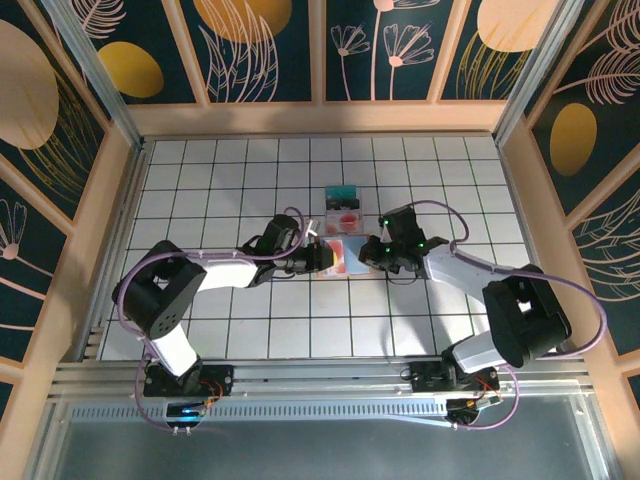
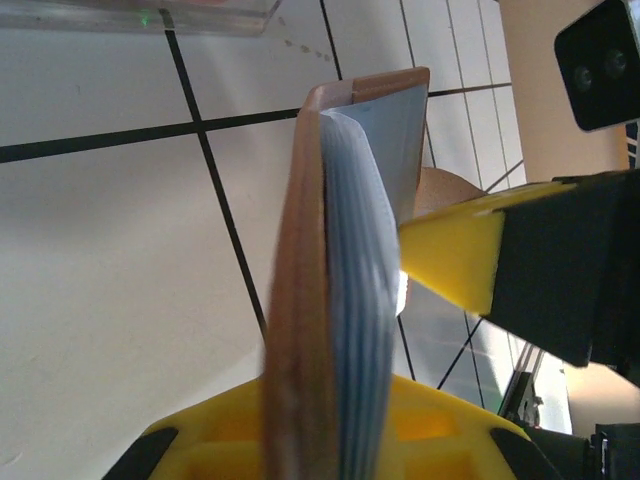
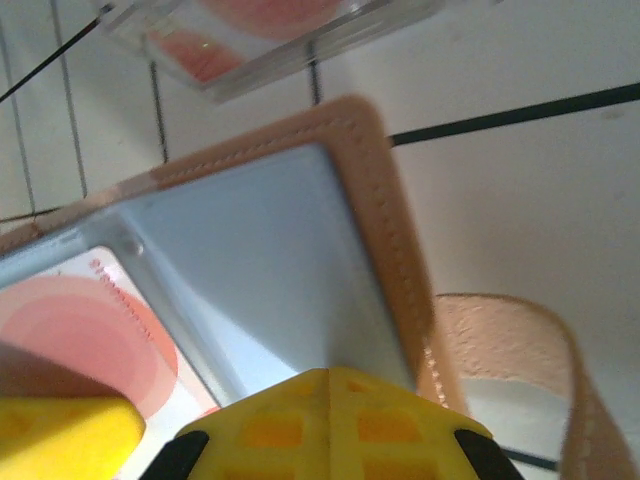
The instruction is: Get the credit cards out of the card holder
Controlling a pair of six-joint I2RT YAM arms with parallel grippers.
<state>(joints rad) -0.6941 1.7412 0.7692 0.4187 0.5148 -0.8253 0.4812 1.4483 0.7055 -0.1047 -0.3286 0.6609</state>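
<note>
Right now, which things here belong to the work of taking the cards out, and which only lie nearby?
In the job:
card holder
pink-and-red card inside it
left claw, gripping the holder, and right claw, at its inner face

Lying aside:
clear tray beyond the holder
teal card and red-spotted card in it
tiled table

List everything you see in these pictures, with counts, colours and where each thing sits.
card holder: one, tan-brown outside, blue-grey inside, open at table centre between the grippers
credit card in holder: one, white-pink with red circles, in its pocket
teal credit card: one, just beyond the holder
white credit card: one, red spot, beside the teal one
clear plastic piece: one, transparent, by those loose cards
table: one, white tiles with dark lines
left gripper: yellow fingers, clamped on the holder's edge
right gripper: yellow fingers, at the holder's inner face
</note>
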